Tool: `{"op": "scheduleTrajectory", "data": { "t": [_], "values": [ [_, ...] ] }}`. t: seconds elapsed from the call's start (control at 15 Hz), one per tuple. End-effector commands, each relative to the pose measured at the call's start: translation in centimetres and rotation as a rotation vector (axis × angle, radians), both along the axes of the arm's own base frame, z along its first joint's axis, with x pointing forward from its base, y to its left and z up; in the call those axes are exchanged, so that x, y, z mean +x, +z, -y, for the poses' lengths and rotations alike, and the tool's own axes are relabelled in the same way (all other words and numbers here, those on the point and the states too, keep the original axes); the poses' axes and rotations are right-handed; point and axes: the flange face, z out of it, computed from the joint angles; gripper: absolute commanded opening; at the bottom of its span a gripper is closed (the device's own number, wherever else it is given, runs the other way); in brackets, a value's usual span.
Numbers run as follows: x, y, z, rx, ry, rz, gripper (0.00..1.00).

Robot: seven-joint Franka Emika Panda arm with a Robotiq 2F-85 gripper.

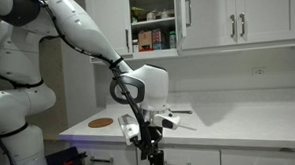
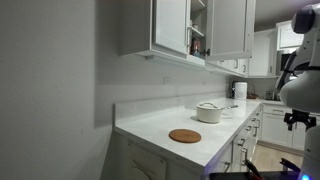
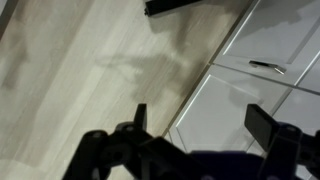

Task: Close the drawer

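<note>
White-fronted drawer (image 3: 280,40), silver handle (image 3: 265,67): my fingers (image 3: 262,122), spread wide and empty, hang clear of its face.

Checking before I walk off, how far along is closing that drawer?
Done, apparently: in the wrist view the drawer sits flush with the neighbouring fronts, no wood sides showing. In hand: nothing; the hand hangs open and empty, off the silver bar handle. Left: probably just backing away.
</note>
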Motion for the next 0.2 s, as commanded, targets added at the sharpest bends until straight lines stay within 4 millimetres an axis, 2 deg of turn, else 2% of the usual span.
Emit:
{"op": "scheduleTrajectory", "data": {
  "t": [0.0,0.07,0.13],
  "values": [
    [1.6,2.1,-2.3,0.008,-0.012,-0.065,1.00],
    [1.9,2.5,-2.8,0.017,-0.018,-0.087,1.00],
    [1.7,0.8,-2.0,0.019,-0.004,-0.051,1.00]
  ]
}}
